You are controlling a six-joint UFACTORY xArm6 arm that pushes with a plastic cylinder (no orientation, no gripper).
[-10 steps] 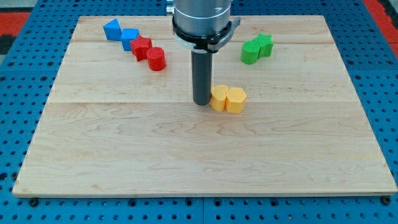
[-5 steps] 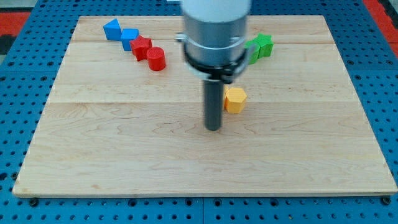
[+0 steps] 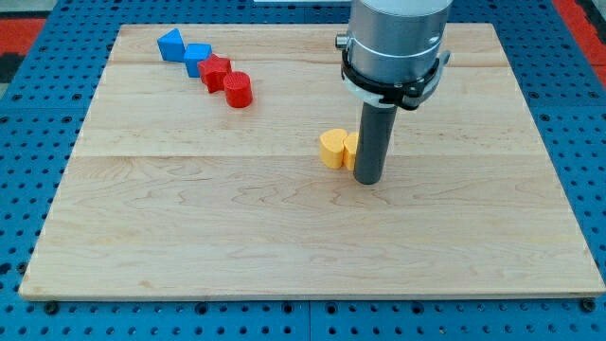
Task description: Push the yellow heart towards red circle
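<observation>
I run no jaws, just a rod: my tip [image 3: 368, 179] sits at four o'clock of the yellow heart [image 3: 331, 149], seemingly touching a second yellow block [image 3: 350, 149]. The red circle [image 3: 239, 90] lies well apart, at ten o'clock.

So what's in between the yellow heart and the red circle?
Nothing: in the camera view, only bare wood separates the yellow heart and the red circle. My tip sits on the heart's other side, toward the view's right.
</observation>
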